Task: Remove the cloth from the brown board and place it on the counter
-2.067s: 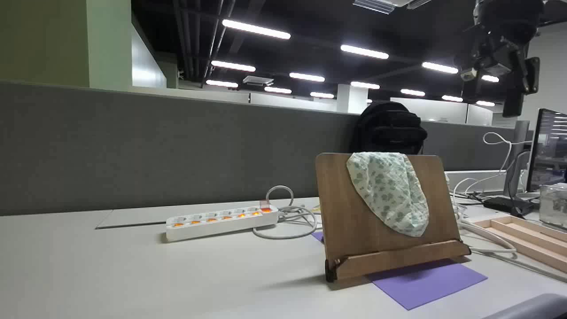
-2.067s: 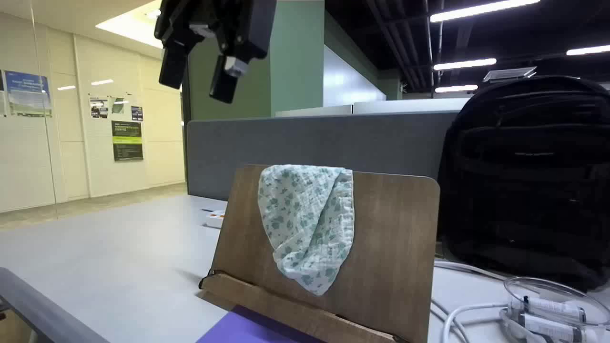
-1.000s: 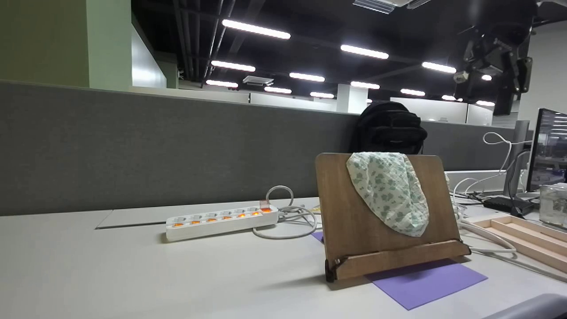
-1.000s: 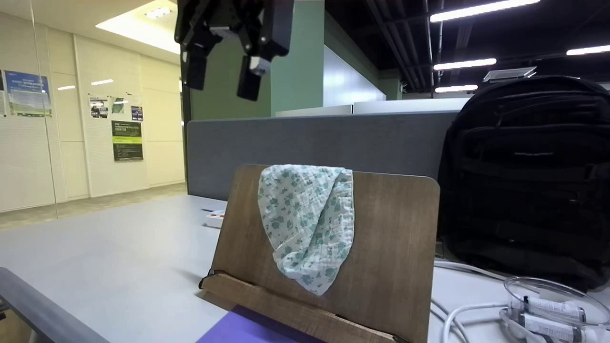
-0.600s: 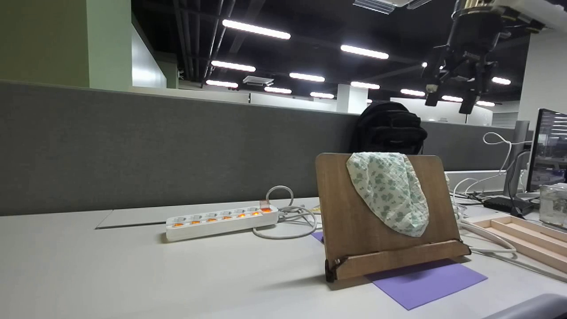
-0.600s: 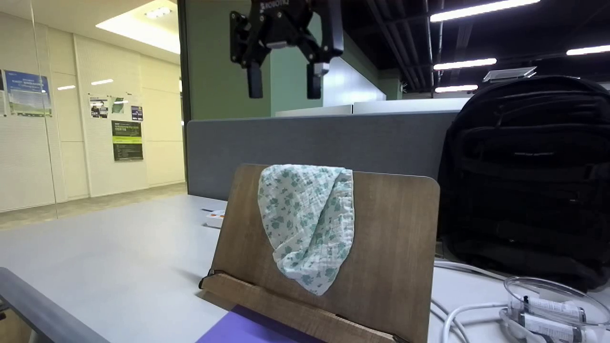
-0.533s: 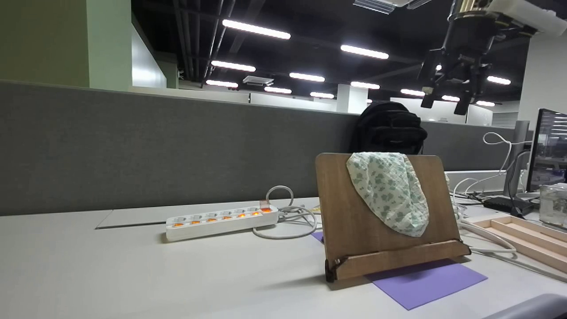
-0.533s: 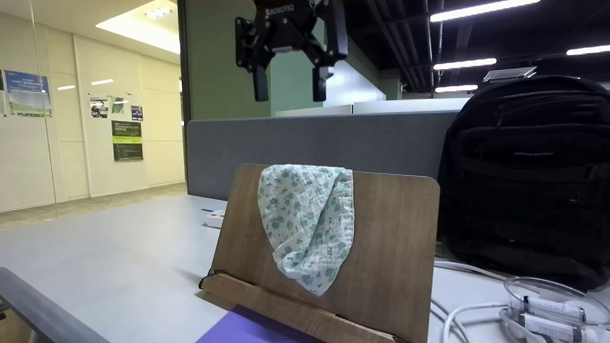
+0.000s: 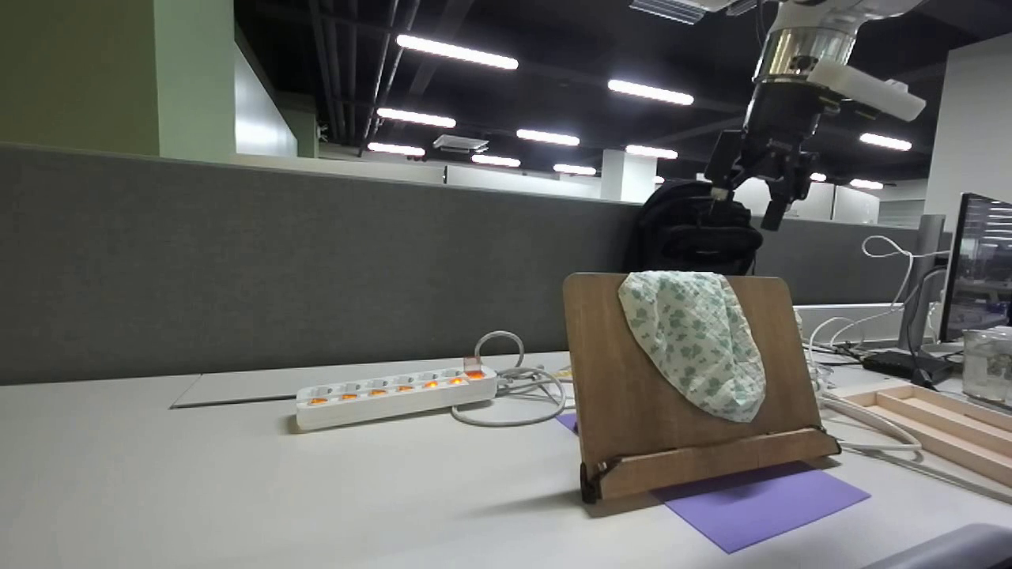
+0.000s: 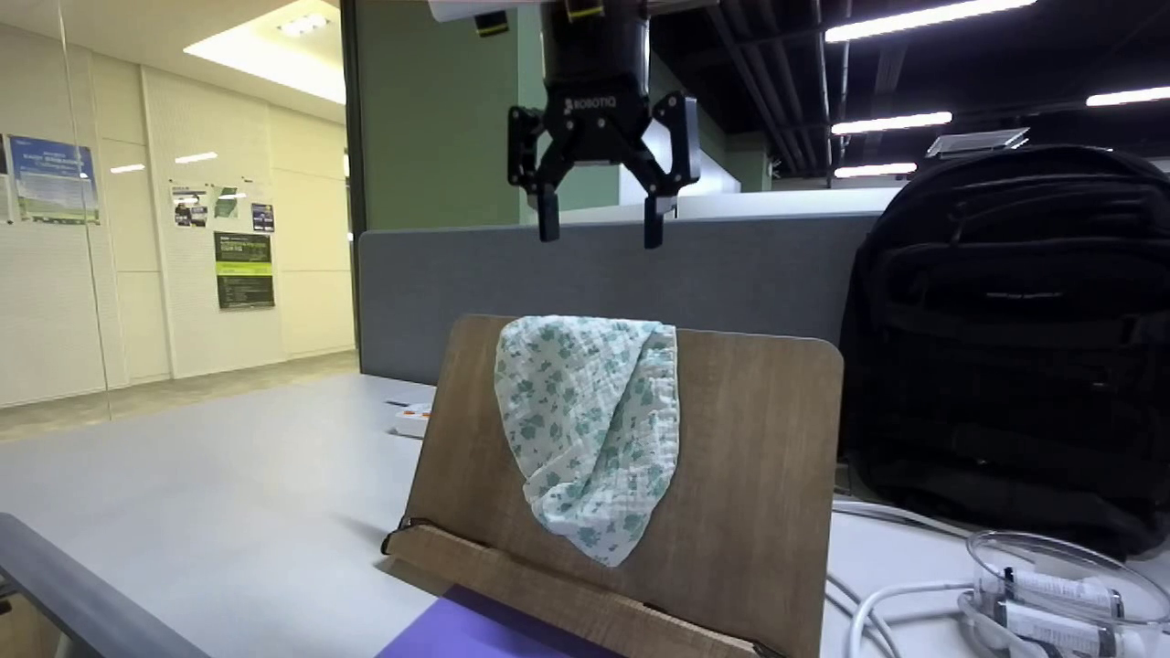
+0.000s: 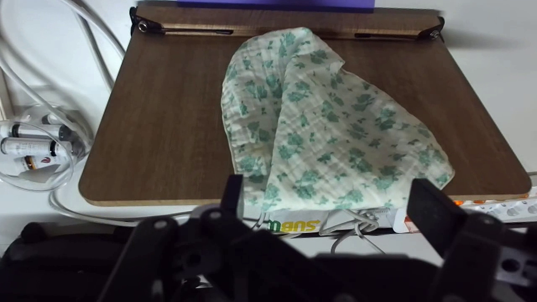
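Observation:
The pale cloth with green print drapes over the top edge of the brown board and hangs down its front, in both exterior views [image 9: 696,340] [image 10: 590,429] and in the wrist view [image 11: 319,126]. The brown board [image 9: 617,379] stands tilted back on the light grey-white counter [image 9: 237,490]; it also shows in an exterior view [image 10: 749,457] and in the wrist view [image 11: 163,126]. My gripper [image 10: 600,232] is open and empty, above the board's top edge and apart from the cloth. In the wrist view its fingers [image 11: 434,214] stand wide, roughly across the cloth's top fold.
A purple sheet [image 9: 767,506] lies under the board. A white power strip [image 9: 395,399] with cables lies beside it. A black backpack [image 10: 1015,366] stands behind. A clear container [image 10: 1065,594] with small bottles and a light wooden tray [image 9: 941,427] are near. A grey partition [image 9: 316,269] backs the counter.
My gripper has swung round, moved across toward the board and come down over its top edge, staying open. The cloth and board have not moved.

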You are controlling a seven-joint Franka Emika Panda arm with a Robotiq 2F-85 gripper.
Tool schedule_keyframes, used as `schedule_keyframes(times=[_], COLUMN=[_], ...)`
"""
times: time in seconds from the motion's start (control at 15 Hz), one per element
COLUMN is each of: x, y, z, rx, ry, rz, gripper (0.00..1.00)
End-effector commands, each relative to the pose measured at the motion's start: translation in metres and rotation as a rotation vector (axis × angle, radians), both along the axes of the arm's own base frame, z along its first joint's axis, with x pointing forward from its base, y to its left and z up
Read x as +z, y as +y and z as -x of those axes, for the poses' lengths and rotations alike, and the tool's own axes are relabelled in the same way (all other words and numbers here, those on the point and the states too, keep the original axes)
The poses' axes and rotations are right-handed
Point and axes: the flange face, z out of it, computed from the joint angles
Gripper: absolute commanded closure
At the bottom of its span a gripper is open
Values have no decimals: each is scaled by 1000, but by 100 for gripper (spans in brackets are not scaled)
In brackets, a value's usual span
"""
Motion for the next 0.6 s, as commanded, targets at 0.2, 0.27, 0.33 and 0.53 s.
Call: schedule_keyframes(times=[0.2,0.27,0.33,0.53], x=[-19,-24,-29,-45], y=[-19,-19,-19,-19], z=[-33,-36,-39,-45], rx=[28,31,33,43], ry=[33,41,50,77], rz=[-5,-4,0,19], gripper=[0,0,0,0])
